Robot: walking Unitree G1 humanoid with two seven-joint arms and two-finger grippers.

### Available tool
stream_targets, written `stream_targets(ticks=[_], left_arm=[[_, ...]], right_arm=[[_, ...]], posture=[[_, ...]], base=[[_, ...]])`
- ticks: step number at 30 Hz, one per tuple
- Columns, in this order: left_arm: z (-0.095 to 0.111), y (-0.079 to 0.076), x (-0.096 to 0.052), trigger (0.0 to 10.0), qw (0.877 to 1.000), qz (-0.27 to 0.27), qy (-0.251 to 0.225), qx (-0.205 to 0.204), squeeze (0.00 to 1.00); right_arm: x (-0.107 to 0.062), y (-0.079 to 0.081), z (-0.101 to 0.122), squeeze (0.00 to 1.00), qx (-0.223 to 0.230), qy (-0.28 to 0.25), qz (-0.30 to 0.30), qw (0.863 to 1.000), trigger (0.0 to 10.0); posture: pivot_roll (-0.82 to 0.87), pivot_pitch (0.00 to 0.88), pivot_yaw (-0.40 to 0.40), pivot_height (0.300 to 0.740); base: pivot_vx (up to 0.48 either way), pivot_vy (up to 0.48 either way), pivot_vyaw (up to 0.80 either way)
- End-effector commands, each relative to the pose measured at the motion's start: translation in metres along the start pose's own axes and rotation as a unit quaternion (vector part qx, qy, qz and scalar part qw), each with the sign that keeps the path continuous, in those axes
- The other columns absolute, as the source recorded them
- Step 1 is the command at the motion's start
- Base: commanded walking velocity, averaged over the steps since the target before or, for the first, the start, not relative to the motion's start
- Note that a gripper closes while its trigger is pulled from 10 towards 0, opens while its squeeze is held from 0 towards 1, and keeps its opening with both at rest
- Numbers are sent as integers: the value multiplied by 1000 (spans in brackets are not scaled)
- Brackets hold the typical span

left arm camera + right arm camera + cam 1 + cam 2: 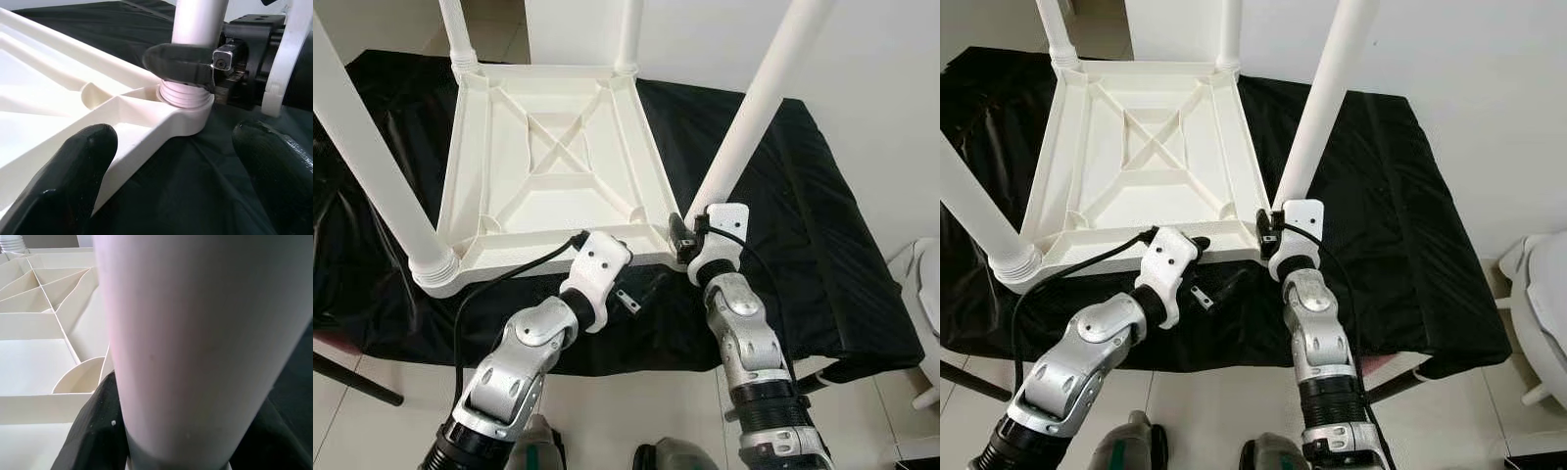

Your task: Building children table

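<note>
a ribbed white plastic tabletop [548, 166] lay upside down on glossy black cloth [803, 225] over pale tiles. the right gripper [680, 235] clasped its smooth near-right leg [754, 108]; the left gripper [171, 161] gaped at the near rim.

White plastic children's table [548, 166] lies upside down, four legs [744, 117] pointing up.

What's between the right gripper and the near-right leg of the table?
Nothing visible. The right gripper is already closed around the base of the leg, just above its socket in the upturned tabletop. The left gripper hangs open beside that corner.
</note>
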State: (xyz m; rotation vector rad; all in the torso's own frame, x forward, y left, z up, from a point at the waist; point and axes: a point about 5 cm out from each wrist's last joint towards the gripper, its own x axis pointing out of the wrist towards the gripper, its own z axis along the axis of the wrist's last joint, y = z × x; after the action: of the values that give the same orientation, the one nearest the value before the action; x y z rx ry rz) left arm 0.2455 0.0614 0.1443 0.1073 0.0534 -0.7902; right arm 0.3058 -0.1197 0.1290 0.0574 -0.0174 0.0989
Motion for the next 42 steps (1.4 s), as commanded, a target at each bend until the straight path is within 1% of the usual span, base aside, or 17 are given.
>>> stream_targets(ticks=[1, 3, 4, 11, 12, 13, 14, 15, 17, 20, 26, 35, 36, 39, 40, 41, 42], left_arm=[[-3, -3, 2, 10000, 1000, -22, 7, 1, 0], [-3, -2, 2, 10000, 1000, -22, 8, 2, 0], [-3, -2, 2, 10000, 1000, -21, 7, 2, 0], [-2, 1, 3, 10000, 1000, -15, 7, 4, 0], [-2, 1, 3, 10000, 1000, -14, 6, 5, 0], [-2, 1, 3, 10000, 1000, -14, 6, 5, 0], [-2, 1, 3, 10000, 1000, -13, 5, 5, 0], [-2, 1, 3, 10000, 1000, -13, 5, 5, 0], [-1, 0, 3, 10000, 1000, -13, 4, 3, 0], [0, -2, 3, 10000, 1000, -15, 3, 2, 0], [1, -1, 3, 10000, 1000, -12, 2, 2, 0], [2, 0, 2, 10000, 1000, -2, 0, 0, 0], [2, 0, 1, 10000, 1000, -1, 0, 0, 0], [2, 1, 1, 10000, 1000, 0, 0, 0, 0], [3, 1, 1, 10000, 1000, 1, 0, 0, 0], [3, 1, 1, 10000, 1000, 1, 0, 1, 0], [3, 2, 1, 10000, 1000, 2, -1, 1, 0]], right_arm=[[-3, -13, -4, 898, -2, 11, -27, 1000, 10000], [-3, -12, -3, 898, -3, 10, -23, 1000, 10000], [-3, -11, -2, 1000, -5, 8, -22, 1000, 10000], [-2, -5, 2, 1000, 14, 7, 43, 999, 10000], [-1, -2, 6, 733, 16, 4, 95, 995, 10000], [-1, -2, 6, 733, 16, 4, 95, 995, 10000], [-1, -1, 10, 0, 10, 0, 143, 990, 10000], [-1, -1, 10, 0, 10, 0, 143, 990, 10000], [1, -4, 16, 0, -18, -14, 223, 975, 10000], [6, -11, 16, 0, -48, -12, 272, 961, 10000], [21, -24, 16, 0, -94, -1, 316, 944, 10000], [26, -38, 7, 0, -126, 28, 335, 933, 10000], [27, -39, 4, 0, -126, 37, 338, 932, 8824], [30, -43, 1, 0, -124, 45, 338, 932, 8000], [31, -44, 0, 0, -124, 46, 338, 932, 6706], [33, -44, 0, 0, -123, 43, 338, 932, 0], [35, -45, 1, 0, -123, 42, 338, 932, 0]], posture=[[-54, 2, -63, 740], [-54, 2, -63, 740], [-53, 0, -65, 740], [-45, 0, -72, 740], [-36, 0, -74, 740], [-36, 0, -74, 740], [-36, 0, -74, 740], [-36, 0, -74, 740], [-26, 0, -76, 740], [-18, 0, -76, 740], [-5, 0, -78, 740], [10, 0, -77, 740], [13, 0, -77, 740], [19, 1, -75, 740], [21, 0, -75, 740], [21, 0, -75, 740], [20, 0, -75, 740]], base=[[0, 0, 0], [0, 0, 0], [0, 0, 0], [0, 0, 0], [0, 0, 0], [0, 0, 0], [0, 0, 0], [0, 0, 0], [0, 0, 0], [0, 0, 0], [0, 0, 0], [0, 0, 0], [0, 0, 0], [0, 0, 0], [0, 0, 0], [0, 0, 0], [0, 0, 0]])
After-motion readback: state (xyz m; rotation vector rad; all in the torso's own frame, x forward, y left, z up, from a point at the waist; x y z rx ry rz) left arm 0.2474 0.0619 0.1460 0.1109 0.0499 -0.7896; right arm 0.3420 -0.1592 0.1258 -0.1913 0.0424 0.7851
